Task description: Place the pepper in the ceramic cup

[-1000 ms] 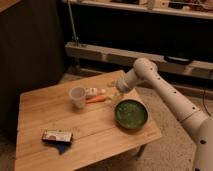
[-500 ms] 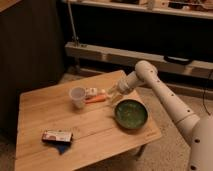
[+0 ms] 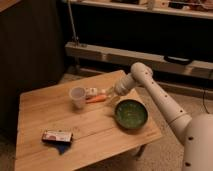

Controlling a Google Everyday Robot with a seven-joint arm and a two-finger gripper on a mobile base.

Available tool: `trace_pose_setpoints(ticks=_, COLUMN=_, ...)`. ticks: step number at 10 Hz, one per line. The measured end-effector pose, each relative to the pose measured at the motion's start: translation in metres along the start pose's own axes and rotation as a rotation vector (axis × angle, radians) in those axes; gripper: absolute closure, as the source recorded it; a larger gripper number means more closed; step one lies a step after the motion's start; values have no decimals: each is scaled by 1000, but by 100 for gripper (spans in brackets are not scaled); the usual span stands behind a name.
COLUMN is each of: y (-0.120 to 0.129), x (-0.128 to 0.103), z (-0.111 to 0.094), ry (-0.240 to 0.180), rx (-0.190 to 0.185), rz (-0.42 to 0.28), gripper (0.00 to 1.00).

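The orange pepper [image 3: 96, 99] lies flat on the wooden table [image 3: 95, 132], just right of the whitish ceramic cup [image 3: 77, 96]. The cup stands upright and shows nothing inside. My gripper [image 3: 112, 96] is at the end of the white arm that reaches in from the right. It hovers low over the table just right of the pepper's end, between the pepper and the green bowl. It holds nothing that I can see.
A wide green bowl [image 3: 130, 113] sits right of the gripper. A small white bottle with a reddish label [image 3: 95, 91] lies behind the pepper. A flat packet [image 3: 56, 136] lies on a blue item near the front left edge. A metal shelf stands behind the table.
My arm has moved left and down, bringing the gripper closer to the pepper. The pepper, cup and bowl have not moved.
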Motion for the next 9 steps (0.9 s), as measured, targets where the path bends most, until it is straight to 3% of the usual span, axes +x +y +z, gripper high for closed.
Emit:
trace_pose_setpoints(ticks=6, y=37, x=7, z=30, ry=-76, rx=-24, rz=-49, gripper=46)
trace_pose_setpoints(ticks=9, y=46, x=7, z=41, ry=-123, rx=-18, rz=-79, gripper=46)
